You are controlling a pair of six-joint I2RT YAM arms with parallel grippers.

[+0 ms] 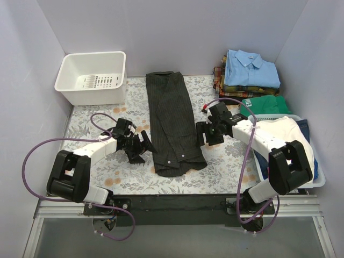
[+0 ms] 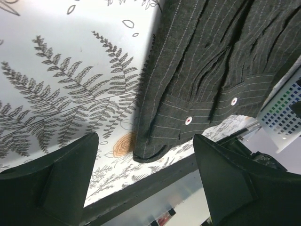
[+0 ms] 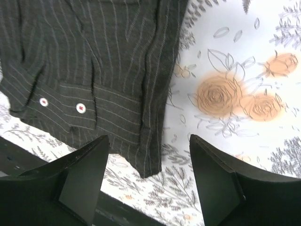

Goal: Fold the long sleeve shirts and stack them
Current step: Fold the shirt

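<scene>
A black-charcoal pinstriped shirt [image 1: 173,120] lies folded into a long narrow strip down the middle of the table, its near end with two pale buttons. It shows in the left wrist view [image 2: 207,61] and the right wrist view [image 3: 89,61]. My left gripper [image 1: 144,146] is open and empty just left of the strip's near end [image 2: 146,155]. My right gripper [image 1: 203,134] is open and empty just right of the strip, above its near corner [image 3: 150,165]. A stack of folded shirts, light blue [image 1: 251,68] over plaid [image 1: 221,78], sits at the back right.
A white basket [image 1: 92,77] stands at the back left. A green folded garment [image 1: 263,103] lies below the stack. A bin with white cloth [image 1: 285,134] sits at the right edge. The table's front edge [image 2: 141,186] is close to both grippers.
</scene>
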